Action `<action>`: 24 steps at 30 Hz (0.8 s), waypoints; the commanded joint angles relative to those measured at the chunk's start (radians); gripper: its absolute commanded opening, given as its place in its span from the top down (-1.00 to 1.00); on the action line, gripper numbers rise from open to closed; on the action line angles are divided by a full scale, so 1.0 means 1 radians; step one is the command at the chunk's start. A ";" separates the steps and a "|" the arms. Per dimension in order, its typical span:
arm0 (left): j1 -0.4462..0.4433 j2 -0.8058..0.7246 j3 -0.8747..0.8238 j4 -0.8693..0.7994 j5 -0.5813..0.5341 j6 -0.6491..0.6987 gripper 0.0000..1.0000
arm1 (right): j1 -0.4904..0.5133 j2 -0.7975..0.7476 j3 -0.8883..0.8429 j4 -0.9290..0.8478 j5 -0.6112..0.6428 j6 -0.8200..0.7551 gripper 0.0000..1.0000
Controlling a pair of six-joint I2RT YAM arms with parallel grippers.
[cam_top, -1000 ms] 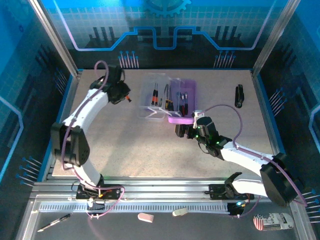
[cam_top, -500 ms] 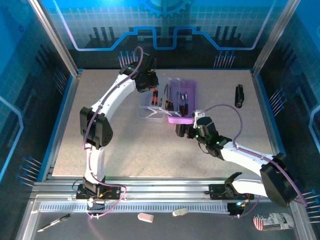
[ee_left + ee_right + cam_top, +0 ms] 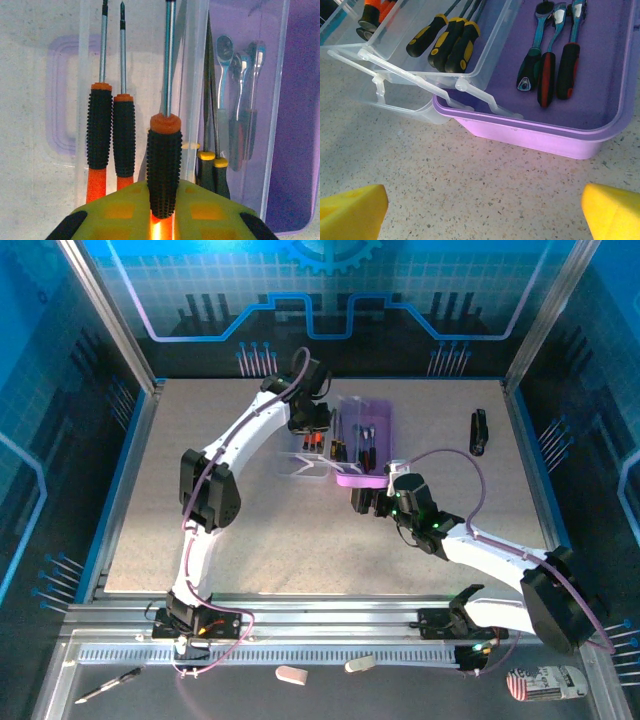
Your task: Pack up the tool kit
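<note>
Between the pads of your left end effector, a black-and-orange screwdriver sits pinched, its shaft over the clear tray of the tool kit. Just ahead of your right end effector, spread wide, runs the purple base's near edge, with bare desk between.

The left arm stretches far forward, its left gripper pinched tight on a screwdriver. The right arm lies low, with the right gripper spread wide.
</note>
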 commanded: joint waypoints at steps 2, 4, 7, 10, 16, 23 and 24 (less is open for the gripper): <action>-0.007 0.029 0.052 -0.044 0.030 0.028 0.68 | 0.008 -0.018 -0.008 0.001 0.023 -0.014 -0.99; -0.007 0.035 0.056 -0.053 0.030 0.029 0.65 | 0.008 -0.019 -0.006 -0.001 0.024 -0.013 -0.99; -0.007 0.038 0.058 -0.060 0.030 0.030 0.59 | 0.008 -0.019 -0.005 -0.001 0.026 -0.013 -0.99; -0.007 0.039 0.065 -0.065 0.039 0.034 0.52 | 0.008 -0.017 -0.005 -0.001 0.024 -0.014 -0.99; -0.007 0.038 0.120 -0.098 0.046 0.063 0.31 | 0.008 -0.017 -0.006 -0.001 0.024 -0.014 -0.99; -0.004 -0.083 0.089 -0.064 -0.017 0.103 0.31 | 0.007 -0.032 -0.006 -0.015 0.029 -0.020 -0.99; -0.003 -0.131 0.036 -0.021 -0.033 0.108 0.31 | 0.007 -0.038 -0.005 -0.018 0.032 -0.022 -0.99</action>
